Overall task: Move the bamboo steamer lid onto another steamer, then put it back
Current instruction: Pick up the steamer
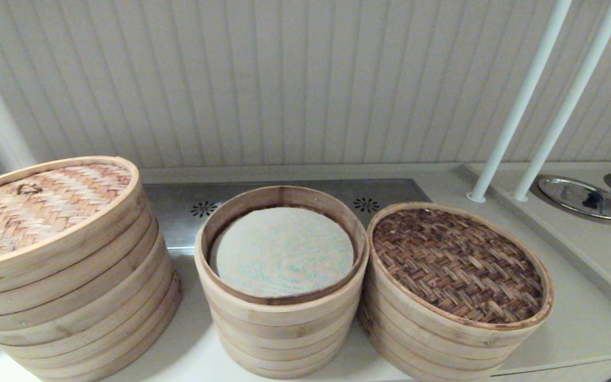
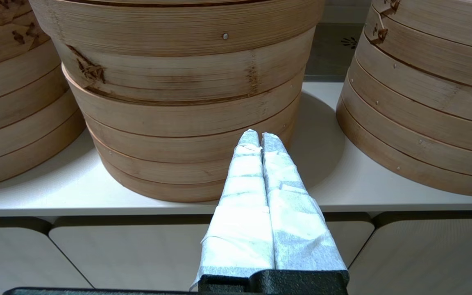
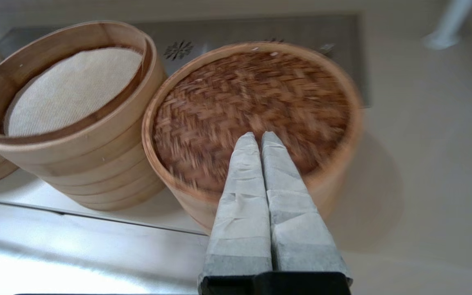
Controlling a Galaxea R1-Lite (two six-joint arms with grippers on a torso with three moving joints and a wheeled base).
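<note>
The dark brown herringbone bamboo steamer lid sits flat on the right-hand stack, hiding that stack's liner. Touching it on the left stands the open middle steamer with a brown inner rim and a pale grey-green liner. Neither arm shows in the head view. My right gripper is shut and empty, hovering over the lid's near edge. My left gripper is also shut and empty, low in front of the counter edge, pointing at the wide left stack's lower tiers.
A wider stack with a light tan woven lid stands at the left. Two white poles rise at the back right beside round metal lids. Bare counter lies right of the lidded stack.
</note>
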